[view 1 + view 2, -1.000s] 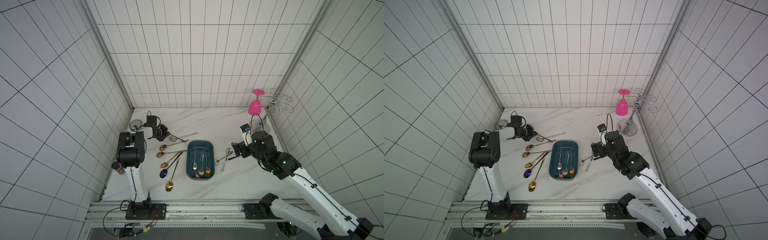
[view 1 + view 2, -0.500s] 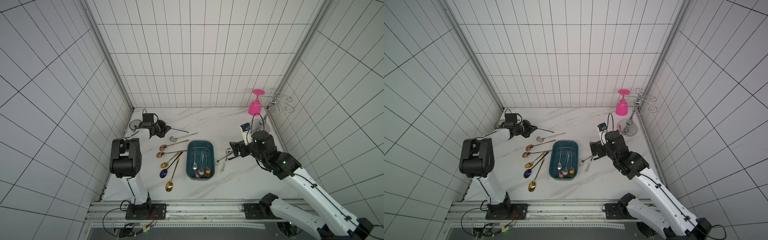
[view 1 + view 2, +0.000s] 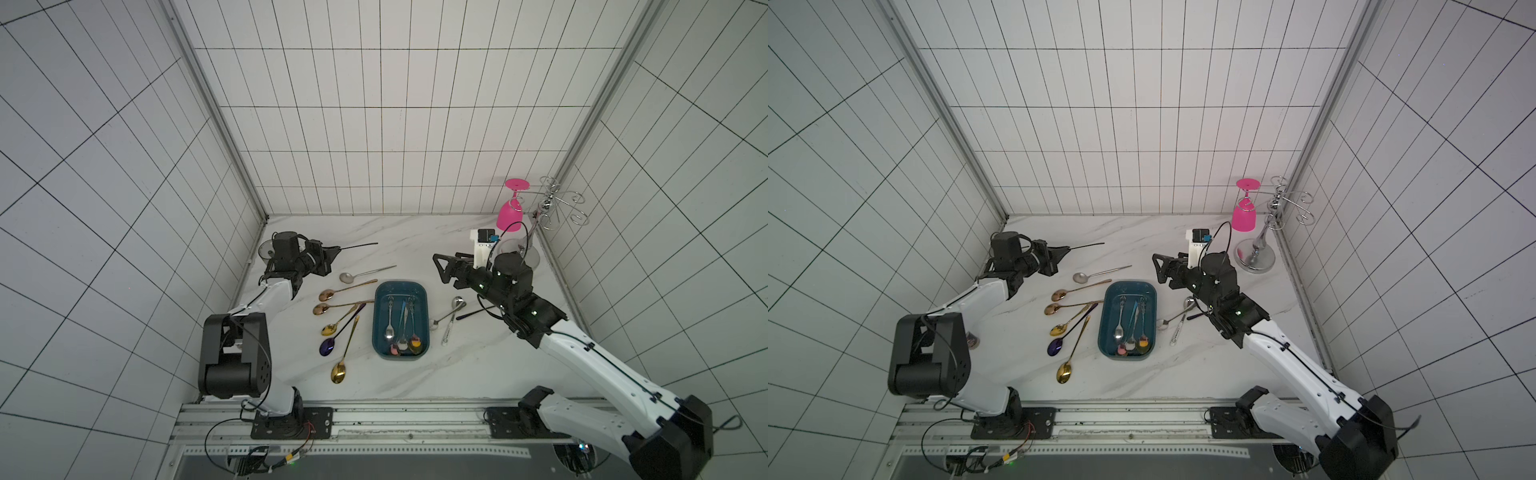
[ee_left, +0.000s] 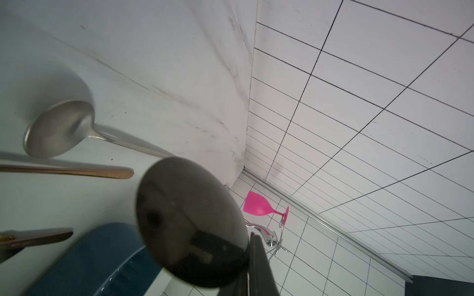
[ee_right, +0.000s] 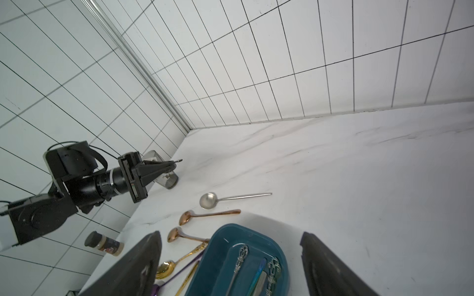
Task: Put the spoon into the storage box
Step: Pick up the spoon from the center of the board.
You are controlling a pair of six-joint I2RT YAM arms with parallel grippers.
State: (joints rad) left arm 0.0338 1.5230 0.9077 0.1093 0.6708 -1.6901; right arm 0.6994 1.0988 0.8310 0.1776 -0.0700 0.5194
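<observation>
My left end effector (image 3: 336, 250), above the table's (image 3: 415, 382) far-left corner, is clenched on a black spoon (image 3: 359, 246), while my right end effector (image 3: 439, 269) hangs released just past the teal storage box (image 3: 401, 284) at mid-table.

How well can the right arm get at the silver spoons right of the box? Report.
Probably yes: the right end effector is open and empty, and the spoons lie uncovered beside the box, though close by the arm's wrist.
</observation>
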